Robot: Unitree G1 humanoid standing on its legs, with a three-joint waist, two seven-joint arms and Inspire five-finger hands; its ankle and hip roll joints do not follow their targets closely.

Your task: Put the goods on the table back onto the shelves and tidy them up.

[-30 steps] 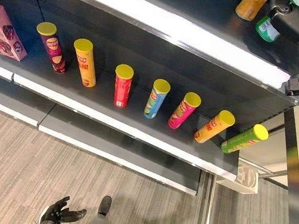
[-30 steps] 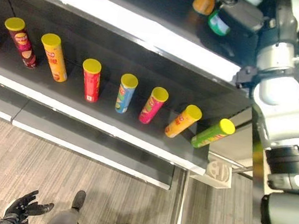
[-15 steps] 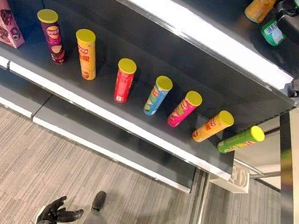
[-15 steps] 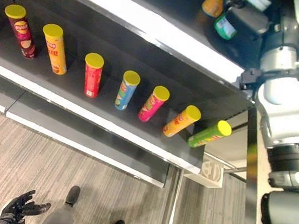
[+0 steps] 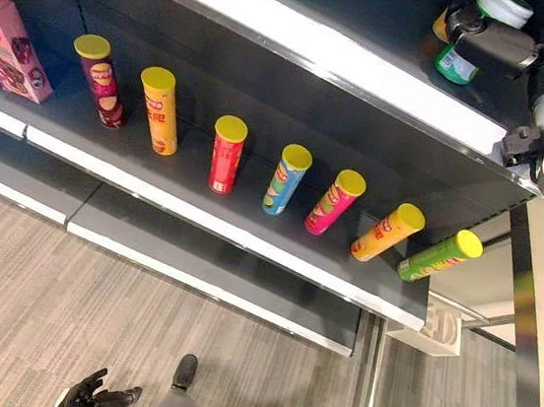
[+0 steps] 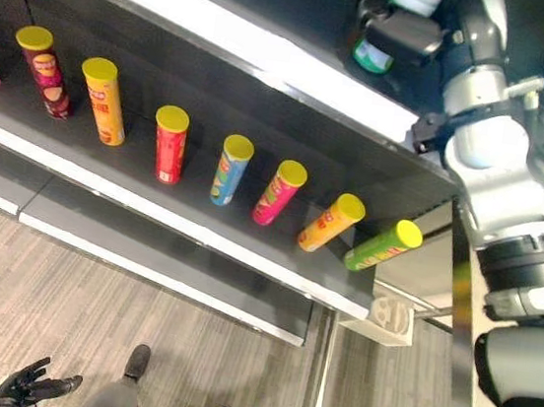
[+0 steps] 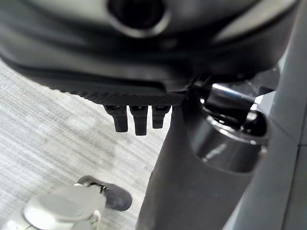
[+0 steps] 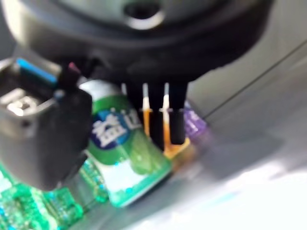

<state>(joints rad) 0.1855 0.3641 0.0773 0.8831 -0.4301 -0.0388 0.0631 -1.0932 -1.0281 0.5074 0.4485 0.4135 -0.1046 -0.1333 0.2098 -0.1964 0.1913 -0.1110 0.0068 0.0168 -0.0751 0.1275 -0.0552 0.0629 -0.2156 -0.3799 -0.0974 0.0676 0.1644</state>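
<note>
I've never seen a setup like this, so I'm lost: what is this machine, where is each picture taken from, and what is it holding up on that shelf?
It is a two-armed humanoid robot restocking shelves. The two wide pictures come from cameras in its head, looking down; the two close-ups come from cameras on its wrists. Its right hand reaches onto the upper shelf, fingers curled round a green and white bottle, with an orange item just behind. On the middle shelf stands a row of crisp tubes with yellow lids, and a pink box at its left end. The left hand hangs low over the floor, fingers relaxed and holding nothing.
</note>
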